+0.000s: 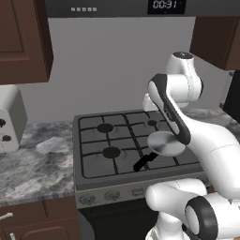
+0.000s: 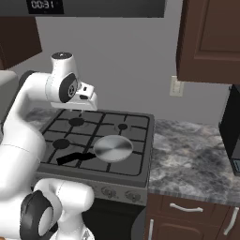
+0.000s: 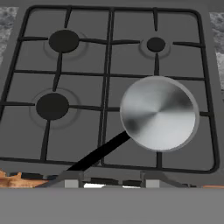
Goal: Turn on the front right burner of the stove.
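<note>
In the left base view, the stove (image 1: 93, 176) sits between marble counters (image 1: 33, 164), and a steel pan (image 1: 165, 143) covers the front right burner, black handle toward the near left. In the right base view, the gripper (image 2: 83, 110) hangs high near the stove's front edge; I cannot tell whether it is open or closed. In the hand view, the pan lies on the near right grate (image 3: 209, 131).

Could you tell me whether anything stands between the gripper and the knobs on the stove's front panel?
Nothing visible does. The gripper hangs high near the front edge of the stove, the knobs sit bare on the front panel, and only open air lies between them. The pan sits on the front right burner, covering its cap, not the knobs.
</note>
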